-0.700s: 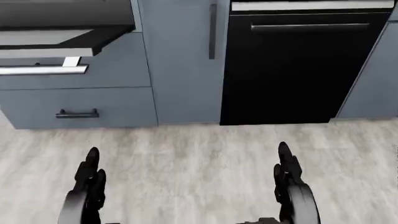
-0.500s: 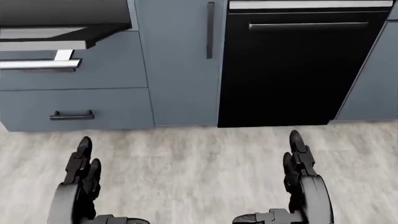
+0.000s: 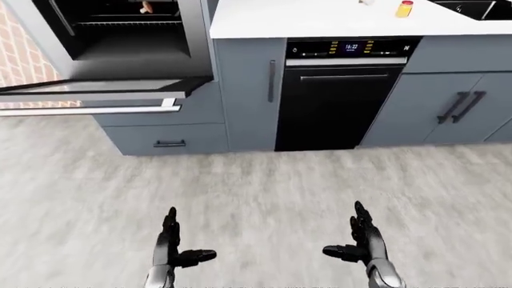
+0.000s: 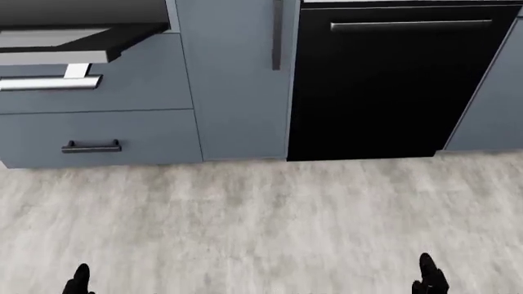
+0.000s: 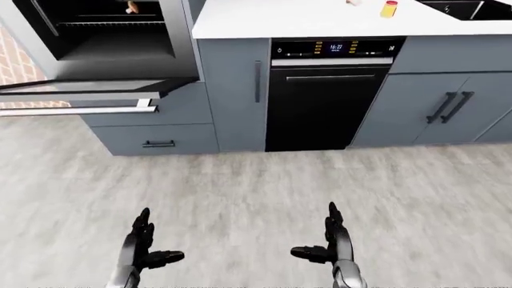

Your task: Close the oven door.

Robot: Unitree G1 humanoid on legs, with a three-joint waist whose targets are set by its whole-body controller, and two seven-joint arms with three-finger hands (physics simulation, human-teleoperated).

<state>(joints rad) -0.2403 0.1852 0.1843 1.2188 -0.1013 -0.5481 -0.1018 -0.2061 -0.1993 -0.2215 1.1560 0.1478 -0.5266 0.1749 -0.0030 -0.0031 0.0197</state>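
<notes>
The oven [image 3: 120, 30] is at the top left of the left-eye view, its dark cavity showing. Its door [image 3: 96, 90] hangs open and lies flat, with a silver bar handle [image 3: 88, 110] along its near edge. The door edge and handle also show at the upper left of the head view [image 4: 49, 81]. My left hand [image 3: 172, 249] and right hand [image 3: 360, 243] are low over the floor, far below the door, both open and empty. Only their fingertips [image 4: 429, 269] show in the head view.
A grey drawer [image 3: 164, 139] sits under the oven door. A black dishwasher [image 3: 336, 105] with a lit panel stands right of a narrow grey cabinet [image 3: 249, 90]. Grey double-door cabinets [image 3: 448, 102] are further right. A yellow jar [image 3: 405, 8] stands on the white counter [image 3: 304, 21]. Wood floor [image 3: 256, 192] lies below.
In the head view both hands have dropped toward the bottom edge, so only their fingertips remain. The cabinets have shifted only slightly; the oven door is as before.
</notes>
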